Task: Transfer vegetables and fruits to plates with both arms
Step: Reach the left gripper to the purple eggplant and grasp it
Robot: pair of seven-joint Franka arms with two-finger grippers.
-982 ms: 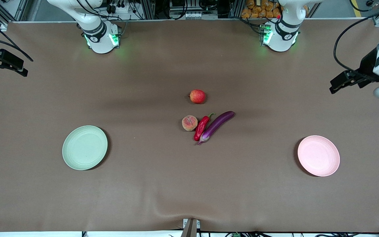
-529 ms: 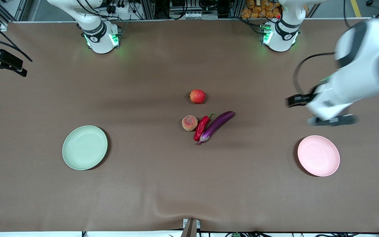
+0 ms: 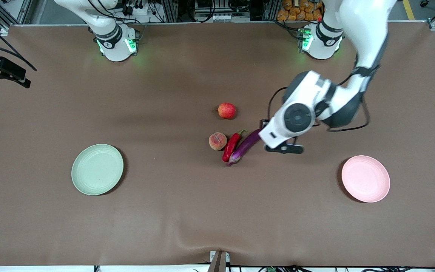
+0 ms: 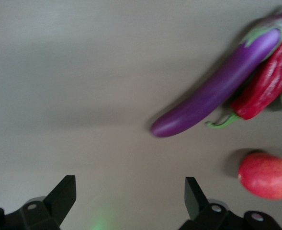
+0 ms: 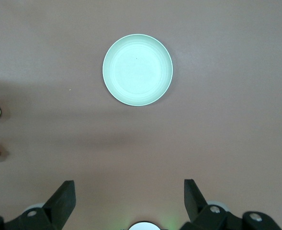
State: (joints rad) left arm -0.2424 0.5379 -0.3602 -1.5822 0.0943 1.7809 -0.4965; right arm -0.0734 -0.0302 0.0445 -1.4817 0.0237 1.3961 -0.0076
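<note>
**Purple eggplant lying slantwise just beside the left gripper**

Front view: brown cloth over the table (image 3: 187, 219), with all four pieces clustered near its middle. Long glossy eggplant (image 3: 244, 147) set on a diagonal, its stem end nearer the camera, its rounded end farther from it and tucked under the left arm's wrist. Red chili pepper (image 3: 231, 146) pressed alongside it on the side toward the right arm's end of the table, lying almost parallel. Peach (image 3: 217, 141) just beside the chili, apple (image 3: 227, 110) apart from the cluster and farther from the camera. Pale green plate (image 3: 97, 169) toward the right arm's end, pale pink plate (image 3: 365, 178) toward the left arm's end, both bare. Left gripper (image 3: 284, 148) up over the cloth just beside the eggplant's rounded end; right gripper (image 3: 4, 71) parked at the table's edge, waiting.

Left wrist view: fingers spread wide with nothing between them, left gripper (image 4: 130, 199) above bare cloth. Eggplant (image 4: 217, 91) running obliquely to the line between the fingertips, its rounded end closest to them. Likely needed: a short shift toward the eggplant's middle and a wrist turn to close across the long axis, clear of the chili (image 4: 263, 85).

Right wrist view: right gripper (image 5: 129, 197) likewise wide apart and holding nothing, looking down on the green plate (image 5: 137, 70).
</note>
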